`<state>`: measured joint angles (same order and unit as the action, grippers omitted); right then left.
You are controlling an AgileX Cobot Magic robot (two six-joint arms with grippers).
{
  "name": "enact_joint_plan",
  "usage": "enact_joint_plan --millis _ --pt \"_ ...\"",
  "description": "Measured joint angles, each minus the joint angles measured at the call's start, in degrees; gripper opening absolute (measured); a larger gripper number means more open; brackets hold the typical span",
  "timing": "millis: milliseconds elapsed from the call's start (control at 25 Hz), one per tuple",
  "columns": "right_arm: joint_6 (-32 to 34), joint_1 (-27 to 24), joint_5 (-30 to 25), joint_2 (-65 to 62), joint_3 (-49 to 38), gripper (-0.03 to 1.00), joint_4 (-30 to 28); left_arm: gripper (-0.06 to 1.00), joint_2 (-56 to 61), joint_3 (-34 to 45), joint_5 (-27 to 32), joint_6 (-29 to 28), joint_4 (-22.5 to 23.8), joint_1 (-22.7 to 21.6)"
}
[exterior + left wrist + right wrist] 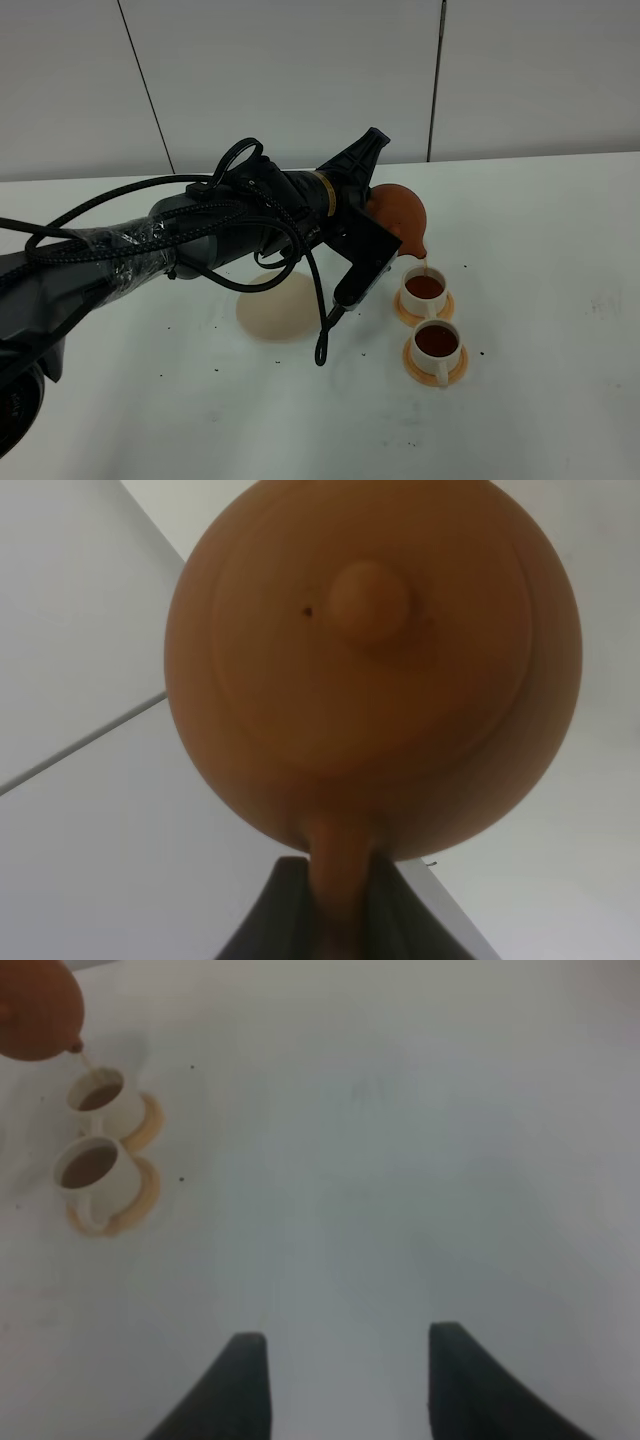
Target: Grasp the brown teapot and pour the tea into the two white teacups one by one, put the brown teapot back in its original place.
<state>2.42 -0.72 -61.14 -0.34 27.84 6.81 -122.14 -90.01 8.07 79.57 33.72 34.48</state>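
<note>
Both white teacups (420, 304) hold tea (436, 341) (brown teapot (398, 212) tilted over one).

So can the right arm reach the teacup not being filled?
Probably yes: the open right gripper has only bare table between it and that teacup; the brown teapot hangs over the other.

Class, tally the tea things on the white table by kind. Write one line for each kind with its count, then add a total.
brown teapot: 1
white teacups: 2
orange saucers: 2
cream disc: 1
Total: 6
</note>
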Motion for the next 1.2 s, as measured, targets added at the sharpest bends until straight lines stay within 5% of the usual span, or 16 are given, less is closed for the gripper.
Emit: enact_joint_plan --millis 1200 --pt "0.00 0.00 0.00 0.00 0.00 0.36 0.00 0.17 0.00 0.00 -1.51 1.54 0.23 0.00"
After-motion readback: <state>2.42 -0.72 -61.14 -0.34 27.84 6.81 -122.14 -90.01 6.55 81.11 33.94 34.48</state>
